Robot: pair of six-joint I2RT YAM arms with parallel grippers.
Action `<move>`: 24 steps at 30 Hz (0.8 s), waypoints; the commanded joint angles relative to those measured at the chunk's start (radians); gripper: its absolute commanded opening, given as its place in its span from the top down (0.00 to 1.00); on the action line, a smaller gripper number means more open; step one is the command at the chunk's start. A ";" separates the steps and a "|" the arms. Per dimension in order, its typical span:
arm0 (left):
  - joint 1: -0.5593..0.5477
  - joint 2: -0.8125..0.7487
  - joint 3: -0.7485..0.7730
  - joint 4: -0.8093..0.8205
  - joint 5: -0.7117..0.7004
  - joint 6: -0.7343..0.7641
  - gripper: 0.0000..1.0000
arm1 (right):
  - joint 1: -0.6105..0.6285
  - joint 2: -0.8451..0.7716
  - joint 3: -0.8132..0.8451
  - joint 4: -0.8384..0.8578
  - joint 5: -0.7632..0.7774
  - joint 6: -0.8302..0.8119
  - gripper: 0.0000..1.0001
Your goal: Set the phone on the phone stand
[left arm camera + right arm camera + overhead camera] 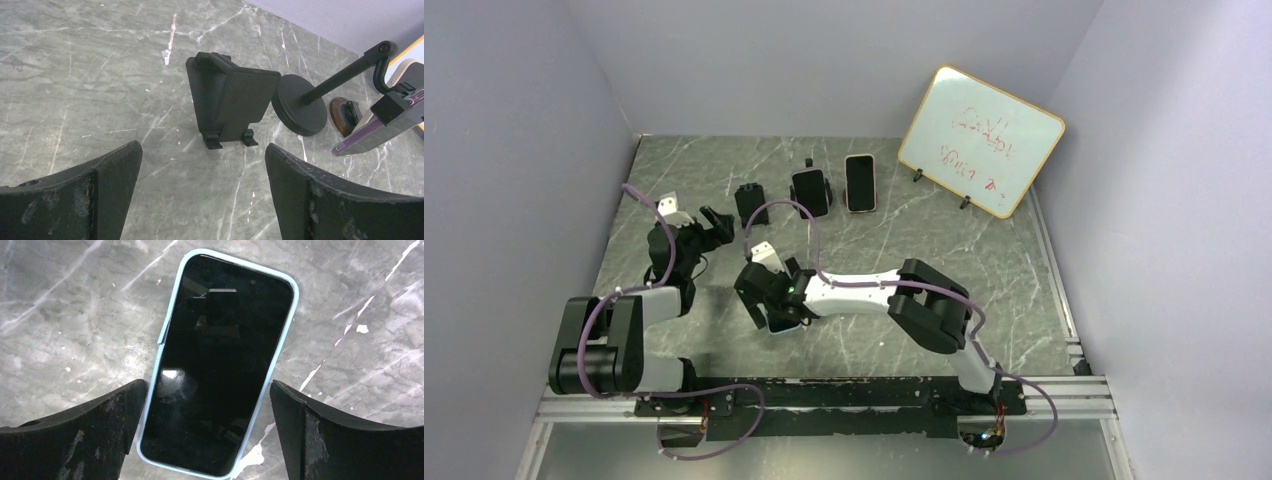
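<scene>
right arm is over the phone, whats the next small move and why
Probably close the right pincer on the phone across its long edges. In its light blue case, the phone lies flat on the table, screen up, between the open fingers, not yet gripped. The empty stand stands before the open left pincer.

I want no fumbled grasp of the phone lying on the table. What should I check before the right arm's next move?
1. Right gripper open, nothing held: ok.
2. Blue-cased phone flat, screen up, between its fingers: ok.
3. Phone square to the jaws: not ok, slightly skewed, one long edge near a finger.
4. Fingers low enough to grip: cannot tell.
5. Empty black phone stand upright: ok.
6. Left gripper open, apart from the stand: ok.
</scene>
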 commanded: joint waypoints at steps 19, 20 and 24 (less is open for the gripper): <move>-0.007 -0.012 -0.011 0.017 0.057 -0.015 0.03 | -0.017 0.064 0.016 -0.075 -0.046 0.015 0.33; -0.008 -0.016 -0.016 0.013 0.060 -0.017 0.03 | -0.026 0.056 0.001 -0.060 -0.060 0.017 0.35; -0.033 -0.038 -0.045 0.015 0.083 -0.022 0.08 | -0.075 0.007 -0.084 0.044 -0.114 0.018 0.38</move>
